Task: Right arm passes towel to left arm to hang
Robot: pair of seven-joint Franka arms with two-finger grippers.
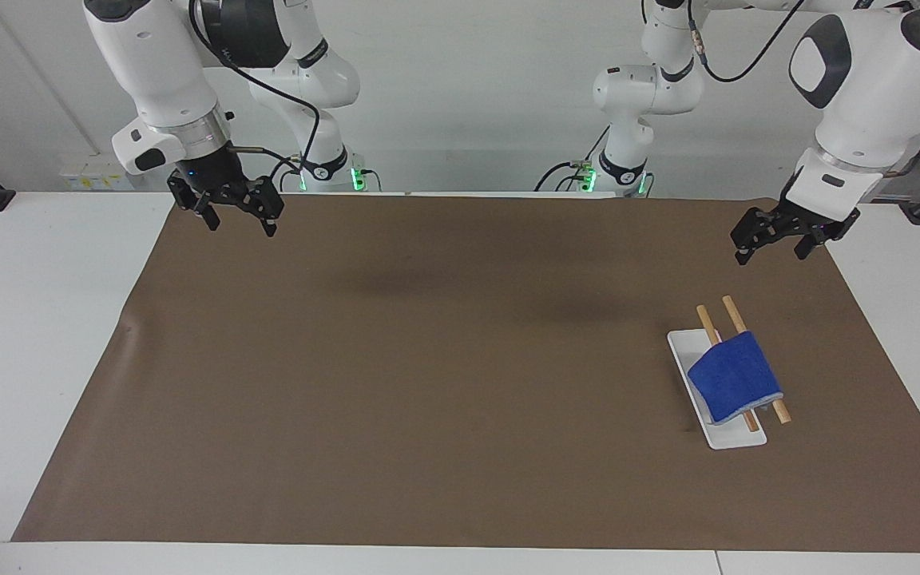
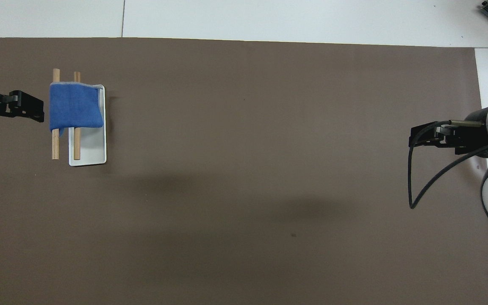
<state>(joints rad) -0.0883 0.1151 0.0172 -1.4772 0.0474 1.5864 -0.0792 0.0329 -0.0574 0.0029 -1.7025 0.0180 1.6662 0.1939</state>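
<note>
Facing view: the left gripper hangs in the air over the brown mat, near the mat's corner at the left arm's end on the robots' side. Its fingers stand apart and there is nothing between them. The left arm comes down to it from above that corner of the tabletop.

The towel lies well below that gripper, on the same end of the mat. It is draped over two wooden rods that run side by side. One rod lies over a shallow white tray and the other beside it, and the cloth covers their middle while both ends of each rod stick out. In the overhead view the towel covers the tray's half farther from the robots, and the left gripper shows just beside the cloth.

The right gripper hangs over the mat's corner at the right arm's end, also on the robots' side. Its fingers are spread and it carries nothing. A black cable loops from the right arm down to its wrist. This arm waits, well apart from the towel.
</note>
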